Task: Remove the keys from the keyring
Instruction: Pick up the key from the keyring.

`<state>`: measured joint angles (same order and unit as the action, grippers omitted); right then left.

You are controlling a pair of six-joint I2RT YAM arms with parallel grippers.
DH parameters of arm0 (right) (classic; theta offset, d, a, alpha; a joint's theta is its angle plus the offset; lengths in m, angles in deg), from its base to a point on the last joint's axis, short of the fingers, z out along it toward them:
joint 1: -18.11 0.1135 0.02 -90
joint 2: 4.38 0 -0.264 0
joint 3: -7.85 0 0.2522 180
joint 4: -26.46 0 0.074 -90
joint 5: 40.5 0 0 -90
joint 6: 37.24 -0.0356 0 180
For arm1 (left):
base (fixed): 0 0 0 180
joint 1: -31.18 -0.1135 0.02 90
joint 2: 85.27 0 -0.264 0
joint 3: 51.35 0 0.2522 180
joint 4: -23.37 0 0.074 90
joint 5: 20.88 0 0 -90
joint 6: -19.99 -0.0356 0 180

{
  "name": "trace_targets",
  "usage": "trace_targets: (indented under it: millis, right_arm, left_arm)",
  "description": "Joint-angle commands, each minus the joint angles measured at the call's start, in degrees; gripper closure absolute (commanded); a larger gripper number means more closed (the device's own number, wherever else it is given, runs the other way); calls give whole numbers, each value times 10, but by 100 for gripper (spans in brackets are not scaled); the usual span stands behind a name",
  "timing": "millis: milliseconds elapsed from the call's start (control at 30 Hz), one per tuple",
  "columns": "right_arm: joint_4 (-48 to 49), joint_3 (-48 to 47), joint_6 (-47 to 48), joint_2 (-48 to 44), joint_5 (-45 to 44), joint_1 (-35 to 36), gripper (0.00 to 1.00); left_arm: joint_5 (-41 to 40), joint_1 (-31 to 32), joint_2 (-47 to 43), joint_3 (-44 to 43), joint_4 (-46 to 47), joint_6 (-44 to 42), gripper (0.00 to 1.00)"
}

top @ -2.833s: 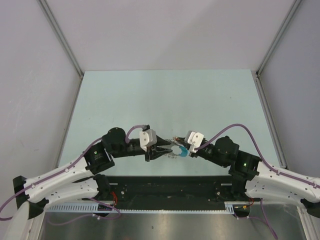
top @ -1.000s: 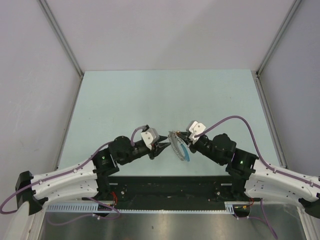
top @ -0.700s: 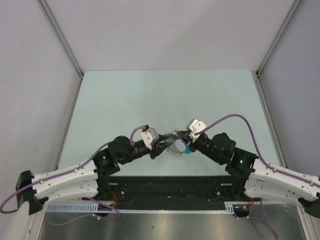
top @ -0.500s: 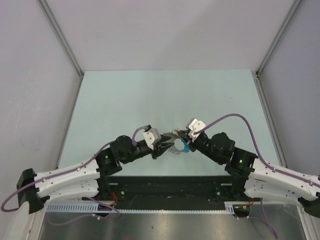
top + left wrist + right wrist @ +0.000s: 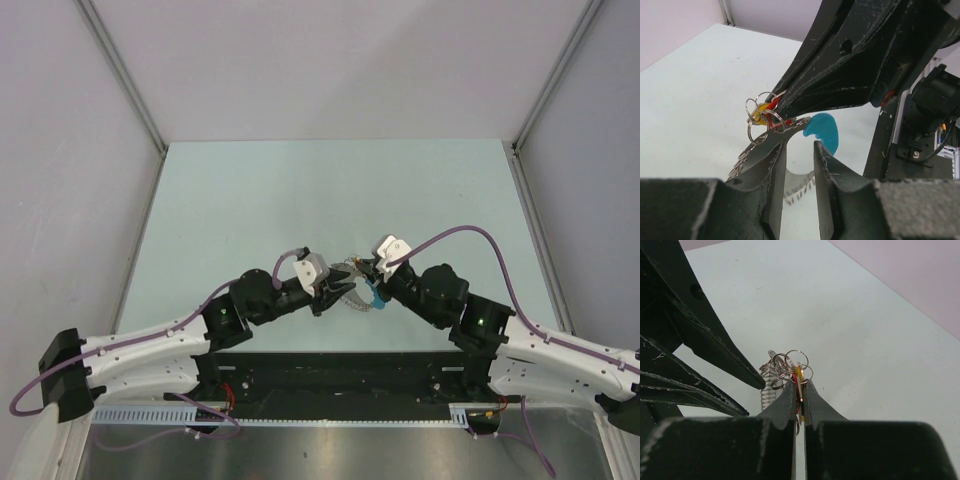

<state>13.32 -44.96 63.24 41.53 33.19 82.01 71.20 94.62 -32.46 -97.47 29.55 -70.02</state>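
**Right Gripper Clamped on Keys; Keyring Slack Beside It; Left Gripper Slightly Spread**

The right gripper (image 5: 799, 386) is found fully closed. A thin yellow-and-red sliver of the keys (image 5: 799, 372) is pinched edge-on between its fingertips. Several small split rings (image 5: 791, 363) are clustered just beyond those tips, touching the keys.

The keyring (image 5: 768, 381) is seen hanging just beside and below the right gripper's tips. Its silvery links droop in a curve, and its blue arc (image 5: 822, 131) lies just under the right gripper's fingers. The loop clears the table (image 5: 300, 190).

The left gripper (image 5: 799, 144) is set opposite the right gripper, tip to tip. Its jaws are only slightly spread, with a plain gap between them. The links are hanging just beyond its fingertips, but whether anything is clamped there cannot be told.

Handling is judged as follows:
- **Keys:** They are light, thin and hard, and are likely to twist or slip if gripped on the blade. The flat head is the better hold.
- **Keyring:** It is judged floppy and light, and is expected to sag and swing rather than resist a pull. A hold on the loop close beside the right gripper is advised, so that only a short, taut length is loaded.
- **Blue arc:** It appears the stiffest section and offers a second hold.
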Motion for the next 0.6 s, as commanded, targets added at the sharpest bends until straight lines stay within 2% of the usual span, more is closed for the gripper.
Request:
trace_targets:
  millis: [0,567]
  right_arm:
    - [30,-31,-13,0,-17,2,100]
    - [30,-33,-20,6,-18,10,100]
  left_arm:
    - [-16,4,7,-21,56,24,67]
    - [-107,8,43,-31,81,12,69]
